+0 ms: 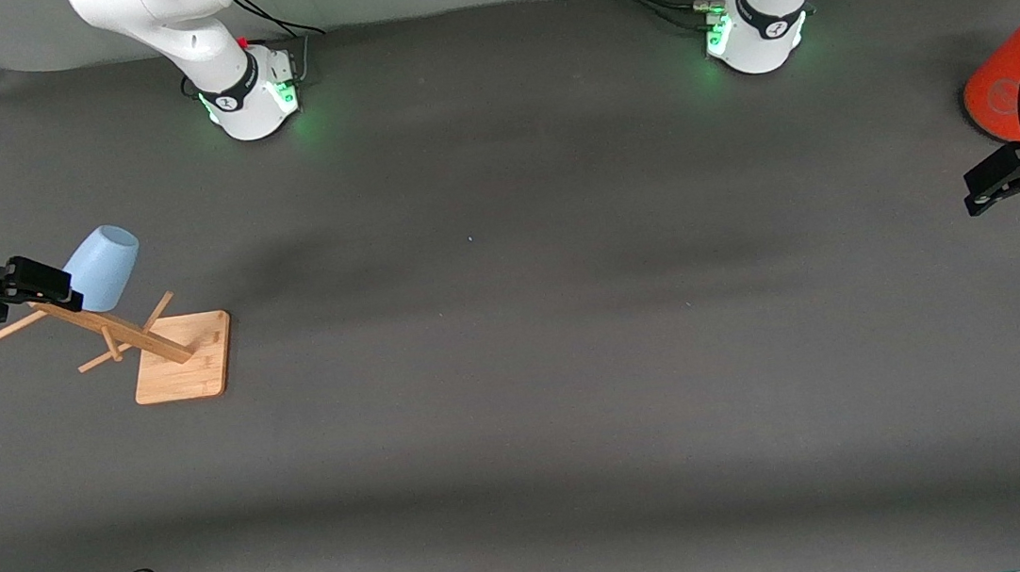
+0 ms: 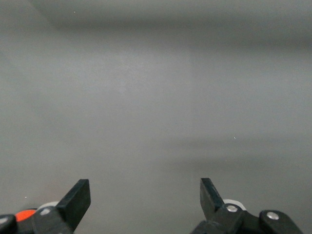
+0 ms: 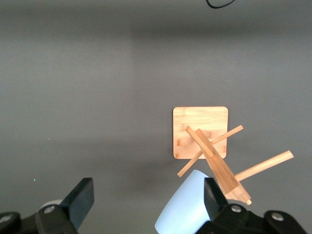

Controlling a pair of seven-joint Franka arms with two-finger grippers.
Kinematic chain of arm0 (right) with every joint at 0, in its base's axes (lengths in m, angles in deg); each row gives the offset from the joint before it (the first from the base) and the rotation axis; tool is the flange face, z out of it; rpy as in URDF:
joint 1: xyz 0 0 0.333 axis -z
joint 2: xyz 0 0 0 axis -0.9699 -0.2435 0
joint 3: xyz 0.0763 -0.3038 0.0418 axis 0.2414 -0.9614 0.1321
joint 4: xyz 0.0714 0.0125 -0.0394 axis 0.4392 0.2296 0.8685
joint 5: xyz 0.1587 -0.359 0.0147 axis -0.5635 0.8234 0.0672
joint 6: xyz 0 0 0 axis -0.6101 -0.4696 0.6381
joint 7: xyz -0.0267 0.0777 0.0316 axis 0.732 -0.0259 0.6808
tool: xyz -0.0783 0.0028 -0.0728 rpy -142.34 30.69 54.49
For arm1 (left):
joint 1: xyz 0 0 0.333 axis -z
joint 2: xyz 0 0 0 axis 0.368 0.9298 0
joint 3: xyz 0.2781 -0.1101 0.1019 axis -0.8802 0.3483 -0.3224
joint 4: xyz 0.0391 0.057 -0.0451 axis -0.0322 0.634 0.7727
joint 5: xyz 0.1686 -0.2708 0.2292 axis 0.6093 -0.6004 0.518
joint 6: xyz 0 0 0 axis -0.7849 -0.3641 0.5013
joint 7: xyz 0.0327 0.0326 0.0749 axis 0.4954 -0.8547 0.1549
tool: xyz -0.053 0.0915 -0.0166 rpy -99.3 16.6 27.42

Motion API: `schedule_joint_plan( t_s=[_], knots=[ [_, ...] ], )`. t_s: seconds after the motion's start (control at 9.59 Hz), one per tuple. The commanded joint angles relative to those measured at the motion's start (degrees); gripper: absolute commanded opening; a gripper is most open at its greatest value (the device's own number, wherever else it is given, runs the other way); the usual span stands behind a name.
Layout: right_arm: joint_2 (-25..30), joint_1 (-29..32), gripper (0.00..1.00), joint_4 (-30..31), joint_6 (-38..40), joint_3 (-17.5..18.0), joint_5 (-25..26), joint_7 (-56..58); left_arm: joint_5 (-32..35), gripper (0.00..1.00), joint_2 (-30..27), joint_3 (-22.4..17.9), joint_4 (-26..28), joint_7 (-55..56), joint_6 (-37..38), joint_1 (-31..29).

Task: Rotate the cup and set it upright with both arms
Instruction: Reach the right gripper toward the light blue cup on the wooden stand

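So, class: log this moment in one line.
cup: upturned on wooden rack | right pincer: open, beside cup | left pincer: open, waiting

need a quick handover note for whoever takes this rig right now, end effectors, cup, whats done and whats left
Right end effector: open, up beside the cup at the right arm's end of the table, holding nothing.
Left end effector: open and empty, waiting at the left arm's end, by the orange cylinder.
Cup: hangs mouth-down and tilted on a peg of the wooden rack.
Done: the right arm is in place next to the cup; no grasp yet.
Left: take the cup off the peg, turn it over using both arms, set it upright on the table.
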Motion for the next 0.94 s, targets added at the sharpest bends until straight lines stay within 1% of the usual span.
schedule_joint_plan(
  t_s=[0.0, 0.21, 0.42, 0.52, 0.63, 0.83],
  knots=[
    [0.6, -0.4, 1.0, 0.5, -0.3, -0.2, 1.0, 1.2, 0.5, 1.0, 1.3, 0.0, -0.4, -0.8, 1.0, -0.2],
    [2.4, -0.4, 1.0, 1.9, 0.3, -0.4, 1.2, 1.3, 0.4, 1.0, 3.1, 0.0, -0.5, -0.8, -0.1, 0.1],
    [9.0, -0.4, 1.0, 9.4, -0.8, -0.9, 3.3, 1.3, 0.3, 1.0, 3.8, 0.0, -0.4, -0.7, -0.1, 0.4],
    [12.0, -0.1, 1.0, 12.6, -1.7, -1.1, 3.3, 1.3, 0.2, 1.0, 4.2, 0.0, -0.4, -0.6, -0.1, 0.4],
    [13.2, -0.2, 1.0, 14.1, -1.7, -2.6, 3.3, 1.3, 0.0, 1.0, 5.0, 0.0, -0.5, -0.6, -0.5, 0.4],
    [13.4, -0.2, 1.0, 14.4, -0.9, -4.3, 3.2, 0.1, -0.1, 1.0, 6.4, 0.0, -0.4, -0.7, -2.3, 0.4]
  ],
)
